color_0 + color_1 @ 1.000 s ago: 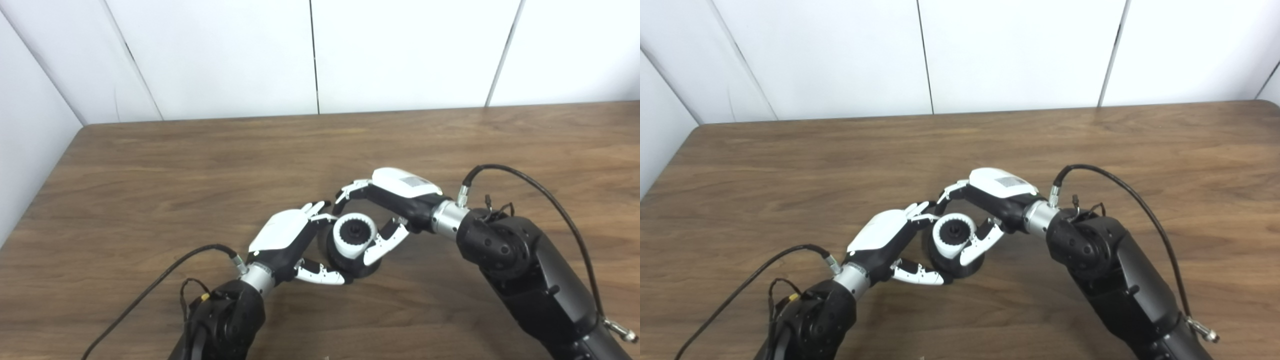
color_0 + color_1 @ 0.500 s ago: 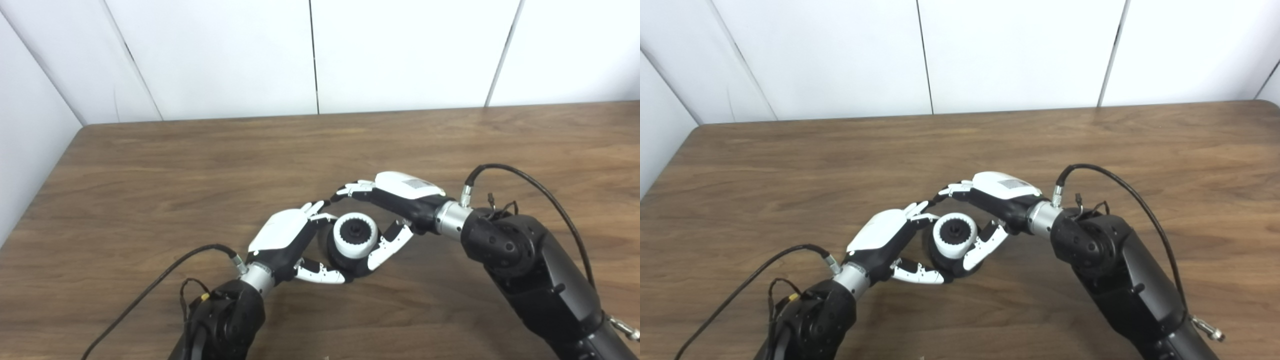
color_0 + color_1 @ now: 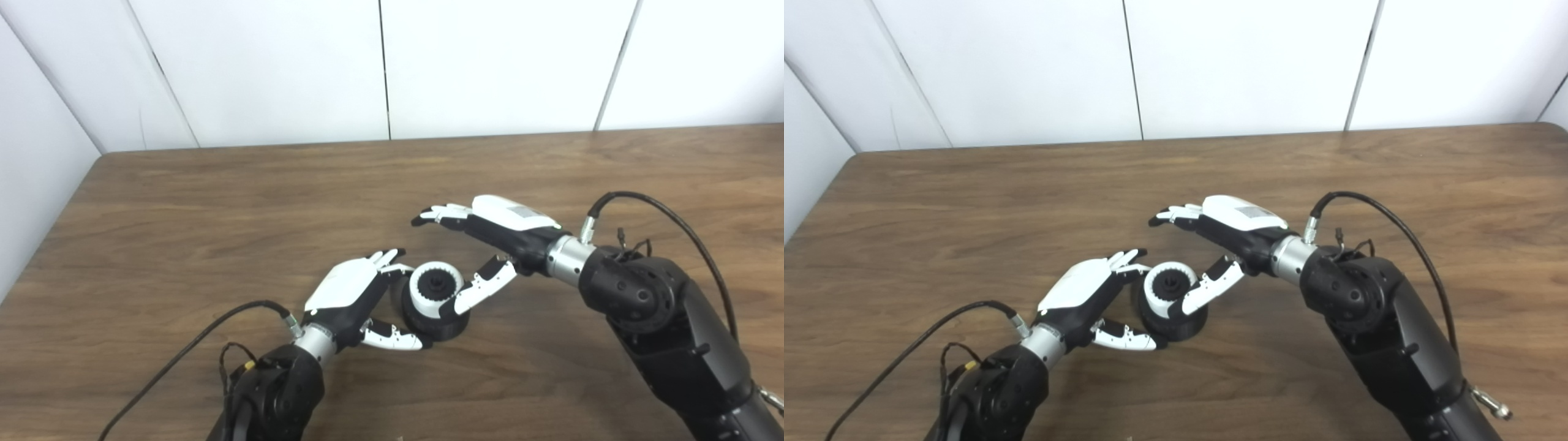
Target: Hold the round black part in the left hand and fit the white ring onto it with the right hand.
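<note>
The round black part (image 3: pixel 438 324) stands on the wooden table with the white toothed ring (image 3: pixel 435 288) seated on top of it. My left hand (image 3: pixel 352 294) is shut on the black part from the left, fingers behind it and thumb along its front. My right hand (image 3: pixel 505 236) is open to the right of the ring. Its fingers (image 3: pixel 438 214) are spread above and behind the ring, apart from it. Its thumb (image 3: pixel 484 286) reaches down to the ring's right side; I cannot tell if it touches.
The brown wooden table (image 3: pixel 214 202) runs back to white wall panels (image 3: pixel 490 61). Its left edge (image 3: pixel 55 226) is near the left wall. Black cables loop from both wrists, left (image 3: pixel 202 337) and right (image 3: pixel 661 214).
My right hand has opened and drawn up and to the right, letting go of the white ring. The ring stays on the black part. My left hand has not moved.
</note>
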